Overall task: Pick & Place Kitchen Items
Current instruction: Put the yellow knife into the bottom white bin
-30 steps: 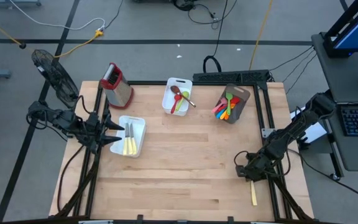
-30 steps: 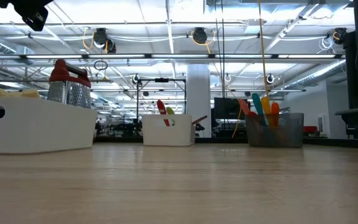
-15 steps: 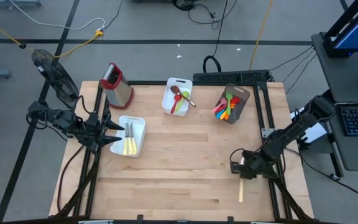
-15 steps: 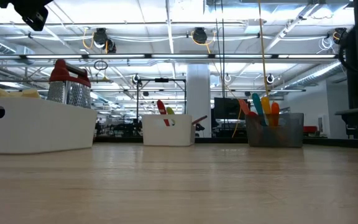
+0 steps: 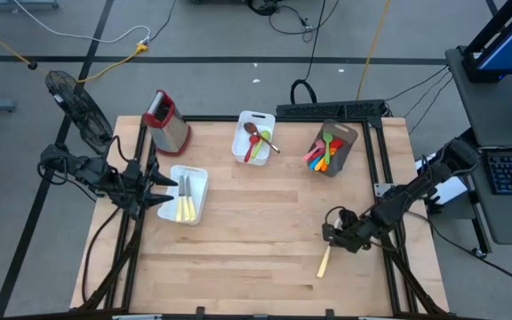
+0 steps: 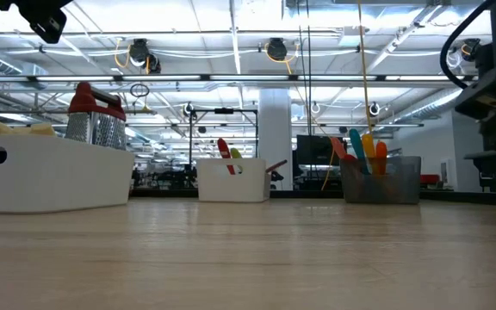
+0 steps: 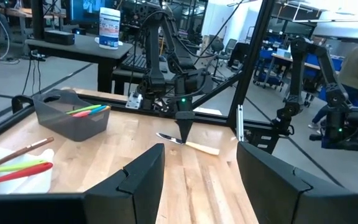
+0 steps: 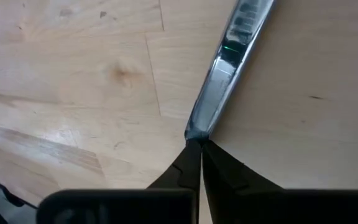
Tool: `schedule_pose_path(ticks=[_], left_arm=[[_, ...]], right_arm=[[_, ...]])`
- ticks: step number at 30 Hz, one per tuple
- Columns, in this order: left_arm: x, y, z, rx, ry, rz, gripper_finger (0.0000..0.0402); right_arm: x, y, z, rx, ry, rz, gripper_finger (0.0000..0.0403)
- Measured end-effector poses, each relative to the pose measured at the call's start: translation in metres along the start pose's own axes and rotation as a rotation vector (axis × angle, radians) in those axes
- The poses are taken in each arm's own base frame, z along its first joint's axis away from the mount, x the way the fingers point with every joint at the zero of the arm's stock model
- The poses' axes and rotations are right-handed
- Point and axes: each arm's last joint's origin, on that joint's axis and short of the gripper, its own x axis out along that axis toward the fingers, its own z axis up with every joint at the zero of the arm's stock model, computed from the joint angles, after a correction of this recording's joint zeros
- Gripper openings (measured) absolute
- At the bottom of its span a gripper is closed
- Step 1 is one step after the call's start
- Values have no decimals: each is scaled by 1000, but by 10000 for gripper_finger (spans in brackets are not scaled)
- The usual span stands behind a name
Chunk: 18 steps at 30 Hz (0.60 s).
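Cream-handled knife (image 5: 324,261) blade pinched in closed right end effector (image 5: 334,236).

From overhead we can't really sort out the colourful utensils (image 5: 321,151) jammed in the grey holder (image 5: 340,135); they're too small to count. The knife (image 8: 230,62) runs off the right wrist picture's edge, so we only get its blade there.

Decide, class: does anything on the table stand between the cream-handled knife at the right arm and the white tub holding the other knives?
Nothing visible does. The right end effector pinches the knife's blade; only bare table lies between it and the tub beside the left end effector.
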Motion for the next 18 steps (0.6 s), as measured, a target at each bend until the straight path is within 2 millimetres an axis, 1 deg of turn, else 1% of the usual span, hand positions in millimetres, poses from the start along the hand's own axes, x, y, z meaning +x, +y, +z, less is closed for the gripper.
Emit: schedule_pose_path(ticks=[5, 13, 18], left_arm=[[0, 0, 0, -13, 0, 0, 207], [0, 0, 1, -27, -8, 3, 207], [0, 0, 3, -35, -30, 1, 207]], right_arm=[[0, 3, 1, -16, 14, 13, 1], [0, 13, -1, -33, -11, 140, 0], [0, 14, 0, -47, -13, 152, 1]])
